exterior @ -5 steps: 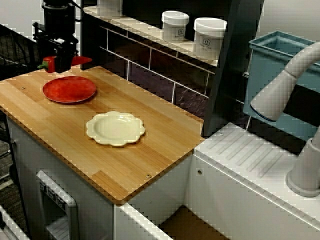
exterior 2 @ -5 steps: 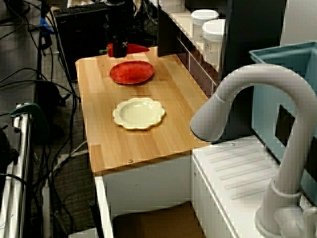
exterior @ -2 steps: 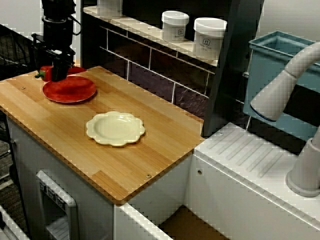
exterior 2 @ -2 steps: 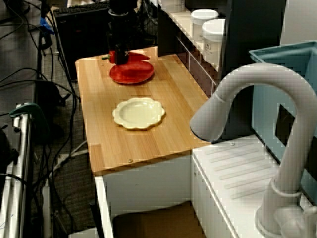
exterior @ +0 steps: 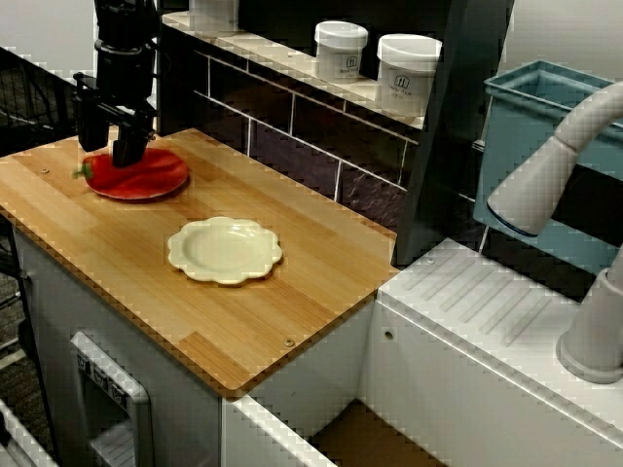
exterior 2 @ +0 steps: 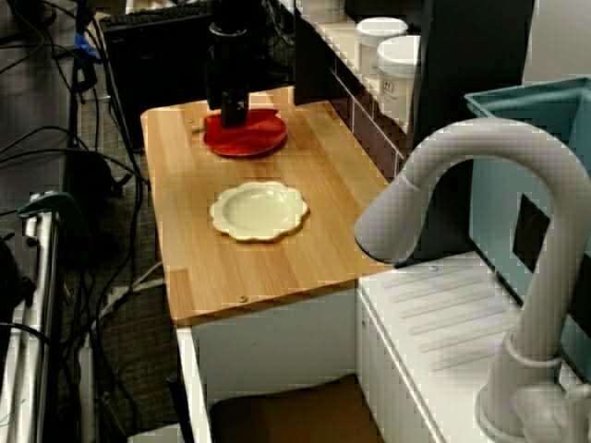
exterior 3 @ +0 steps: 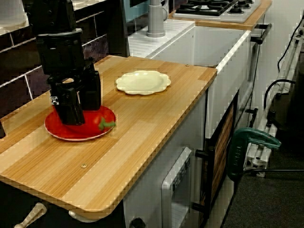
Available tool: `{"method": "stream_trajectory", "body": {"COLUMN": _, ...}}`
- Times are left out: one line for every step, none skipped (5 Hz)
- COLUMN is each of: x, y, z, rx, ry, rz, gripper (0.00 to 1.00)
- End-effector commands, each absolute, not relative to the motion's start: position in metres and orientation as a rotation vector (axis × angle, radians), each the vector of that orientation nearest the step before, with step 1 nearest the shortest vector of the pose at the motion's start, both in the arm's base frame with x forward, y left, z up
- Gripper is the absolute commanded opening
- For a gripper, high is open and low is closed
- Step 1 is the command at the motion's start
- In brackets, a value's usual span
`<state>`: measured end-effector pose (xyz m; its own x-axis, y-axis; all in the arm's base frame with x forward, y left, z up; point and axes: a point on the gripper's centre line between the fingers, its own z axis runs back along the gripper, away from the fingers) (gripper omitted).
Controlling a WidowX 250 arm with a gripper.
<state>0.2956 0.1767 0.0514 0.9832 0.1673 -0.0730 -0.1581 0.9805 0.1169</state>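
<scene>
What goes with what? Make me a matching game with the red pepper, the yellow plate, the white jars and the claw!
Things:
1. red pepper
2. yellow plate
3. white jars
4. claw

Places:
A. up on the shelf
B. lying on the red plate
C. with nothing on it, in the middle of the wooden counter
D. black, reaching down over the red plate, right at the pepper

Pairs: 1-B, 2-C, 3-A, 4-D

Wooden counter [exterior: 321, 268]: red plate [exterior: 171, 171], cream plate [exterior: 224, 251], apart.
</scene>
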Motion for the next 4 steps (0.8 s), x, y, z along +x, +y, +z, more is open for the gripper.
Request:
{"method": "stream_trajectory", "body": {"x": 0.286, "y": 0.175, "z": 0.07, "rx": 0.124, "ry": 0.047, "rz": 0.135, "gripper": 1.0}}
{"method": "stream_trajectory", "body": {"x": 0.286, "y": 0.171, "z": 0.073, "rx": 0.135, "ry": 0.033, "rz": 0.045, "gripper": 1.0}}
{"method": "stream_trajectory", "body": {"x": 0.288, "y": 0.168, "z": 0.079, "rx": 0.119, "ry": 0.01, "rz": -0.127, "gripper": 1.0}}
{"method": "stream_trajectory", "body": {"x": 0.29, "y": 0.163, "z": 0.083, "rx": 0.1, "ry": -0.01, "rz": -0.27, "gripper": 1.0}}
